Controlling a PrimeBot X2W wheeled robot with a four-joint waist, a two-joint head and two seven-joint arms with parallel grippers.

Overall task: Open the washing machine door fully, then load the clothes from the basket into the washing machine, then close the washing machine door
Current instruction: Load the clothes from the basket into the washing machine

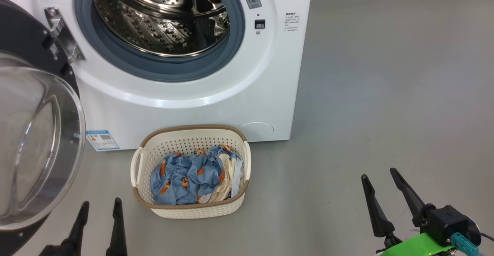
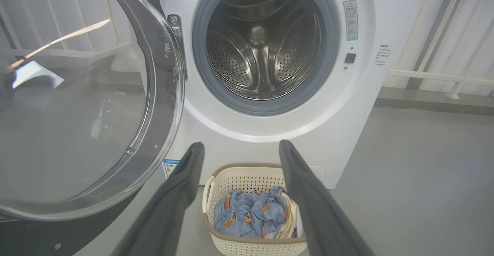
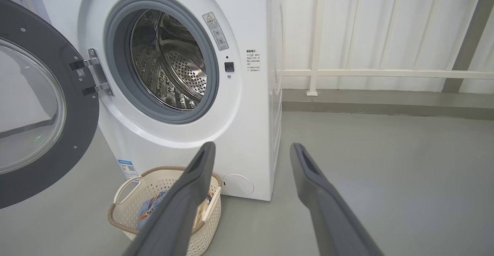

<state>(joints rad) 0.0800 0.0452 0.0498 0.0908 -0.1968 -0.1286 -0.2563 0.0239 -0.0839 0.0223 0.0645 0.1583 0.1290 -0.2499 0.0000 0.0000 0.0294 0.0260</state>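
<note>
**Washing machine.** The big white box-shaped front-loading washing machine [image 1: 193, 105] stands on a grey floor [image 1: 386, 94]. Its large round door [image 1: 38, 144], which has a dark grey inner face and a bulging clear glass bowl, is swung wide open to the left on a metal hinge [image 1: 61, 34]. A blue-grey rubber gasket [image 1: 115, 51] rings the opening. Behind it, the perforated wall and raised ribs of the steel drum [image 1: 162, 16] are visible across the whole opening. A small blue label sticker [image 1: 102, 140] sits low on the front panel.

**Basket.** The small cream-white perforated plastic basket [image 1: 185, 142], rounded rectangular with a brown woven-look rim and side handles, stands upright on the floor. It sits just in front of the machine's lower panel, below the opening.

**Contents.** The clothes [image 1: 189, 178] lie bunched in the bottom of the basket, below the rim.
- Light blue fabric printed with small orange-brown figures fills the left and centre.
- Cream-white cloth lies against the right side.

**Grippers.**
- The left gripper [image 1: 100, 202] is to the left of the basket, beside the open door. Its two dark fingers are spread apart and hold nothing. In the left wrist view the fingers frame the basket.
- The right gripper [image 1: 378, 173] is well to the right of the basket, over bare floor. Its fingers are likewise spread and hold nothing.
</note>
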